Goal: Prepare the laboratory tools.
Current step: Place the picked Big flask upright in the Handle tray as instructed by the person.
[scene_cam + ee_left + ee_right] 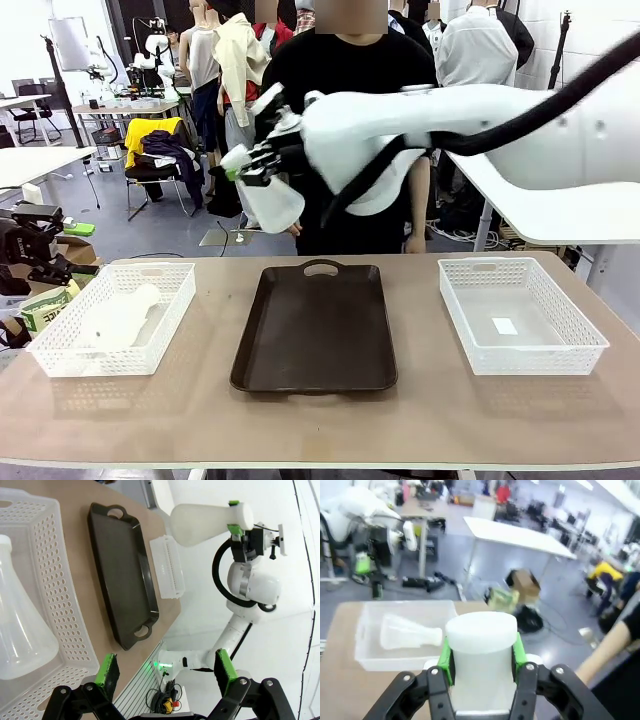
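**Right jaws:** closed on the neck of the held flask (272,200), green pads (445,661) pressed to either side just below its rim. The right arm (450,120) extended across the middle. The flask hung in the air above the far end of the dark brown tray (315,340), in front of a person in black.

**Left jaws:** spread wide, nothing between them, touching nothing.

**Bench** (420,420)**:** tan top, carrying the left mesh basket (60,345), the tray at centre and the right mesh basket (590,350).

**Room:** grey floor, white tables, chairs draped with clothes.

**Orientation, held flask:** near upright with the long axis slightly tilted – neck up and toward the robot's left, wide base down.

**Orientation, second flask** (120,320)**:** on its side in the left mesh basket, long axis diagonal – neck toward the far side and the tray.
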Controlling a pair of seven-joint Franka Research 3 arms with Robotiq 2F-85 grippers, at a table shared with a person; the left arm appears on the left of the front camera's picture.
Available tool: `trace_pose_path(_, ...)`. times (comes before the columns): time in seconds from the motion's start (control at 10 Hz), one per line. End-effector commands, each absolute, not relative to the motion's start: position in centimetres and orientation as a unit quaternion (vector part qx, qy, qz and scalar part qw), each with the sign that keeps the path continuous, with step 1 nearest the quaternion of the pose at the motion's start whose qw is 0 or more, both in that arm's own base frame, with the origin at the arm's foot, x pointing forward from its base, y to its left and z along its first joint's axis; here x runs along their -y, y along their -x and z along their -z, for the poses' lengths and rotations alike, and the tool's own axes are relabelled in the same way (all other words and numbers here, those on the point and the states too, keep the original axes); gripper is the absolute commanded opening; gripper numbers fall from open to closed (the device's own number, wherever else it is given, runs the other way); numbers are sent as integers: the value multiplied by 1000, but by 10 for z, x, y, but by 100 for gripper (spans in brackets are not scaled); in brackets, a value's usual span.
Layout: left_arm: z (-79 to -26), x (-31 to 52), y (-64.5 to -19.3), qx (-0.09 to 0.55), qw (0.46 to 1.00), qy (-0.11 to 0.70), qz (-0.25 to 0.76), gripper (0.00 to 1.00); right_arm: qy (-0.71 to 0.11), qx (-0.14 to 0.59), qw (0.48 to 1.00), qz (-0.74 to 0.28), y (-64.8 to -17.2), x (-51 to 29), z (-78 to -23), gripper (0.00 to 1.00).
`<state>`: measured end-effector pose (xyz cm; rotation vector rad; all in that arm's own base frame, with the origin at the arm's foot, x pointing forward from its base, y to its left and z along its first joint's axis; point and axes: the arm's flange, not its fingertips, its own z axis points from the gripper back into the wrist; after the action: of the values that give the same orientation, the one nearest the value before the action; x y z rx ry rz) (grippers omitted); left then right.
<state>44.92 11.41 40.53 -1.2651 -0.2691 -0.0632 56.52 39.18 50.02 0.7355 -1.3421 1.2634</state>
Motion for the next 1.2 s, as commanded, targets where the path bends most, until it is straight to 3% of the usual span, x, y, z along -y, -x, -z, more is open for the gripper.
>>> trace_pose_path(0.0, -407, -115, -448, 128, 797, 589, 29, 100, -374, 544, 515, -546, -533, -350, -437, 0)
trace_pose_path(0.5, -407, -115, -448, 128, 797, 589, 29, 100, -399, 548, 527, -513, -529, -345, -409, 0)
trace_pose_path(0.6, -407, -115, -448, 128, 797, 589, 29, 100, -366, 529, 590, -488, -532, -344, -409, 0)
trace_pose_path(0.7, -407, -115, -448, 128, 797, 589, 29, 100, -405, 545, 513, -525, -529, -344, -397, 0)
trace_pose_path(1.1, -407, -115, -448, 128, 797, 589, 29, 100, -392, 544, 524, -525, -530, -344, -394, 0)
